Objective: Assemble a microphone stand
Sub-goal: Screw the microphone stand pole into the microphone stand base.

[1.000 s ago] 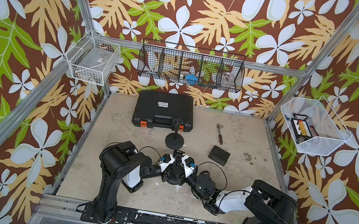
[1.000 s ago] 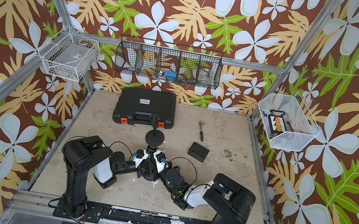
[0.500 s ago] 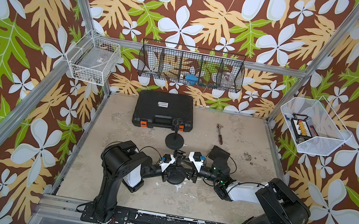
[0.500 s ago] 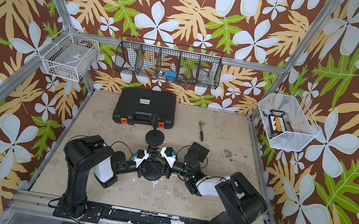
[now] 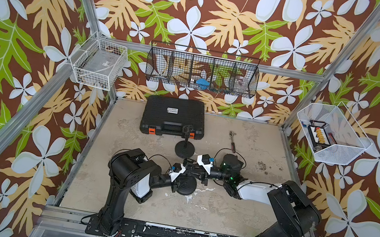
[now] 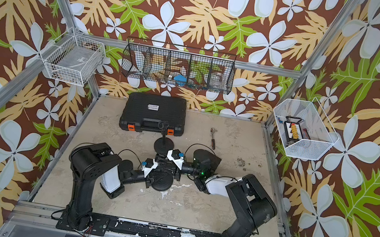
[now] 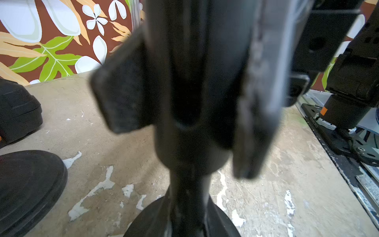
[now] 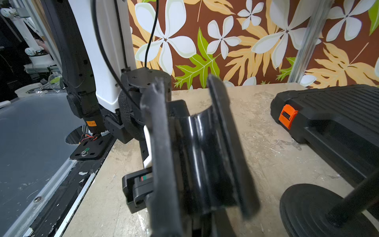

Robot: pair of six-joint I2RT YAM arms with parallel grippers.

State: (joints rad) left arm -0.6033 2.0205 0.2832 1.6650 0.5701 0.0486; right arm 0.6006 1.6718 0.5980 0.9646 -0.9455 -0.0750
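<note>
While the left hand (image 7: 190, 110) grips the upright pole (image 7: 189, 184) on its round base (image 5: 186, 186) mid-counter (image 5: 221, 207), the right hand (image 8: 185, 96) clamps a black clip (image 8: 196, 156) beside it; mounting the clip apparently remains.

the tabletop (image 5: 232, 217) is carrying a black case (image 5: 173, 116) at its far edge, a ratchet (image 5: 232, 139), a poled base (image 5: 185, 149), a second base (image 5: 186, 186).
</note>
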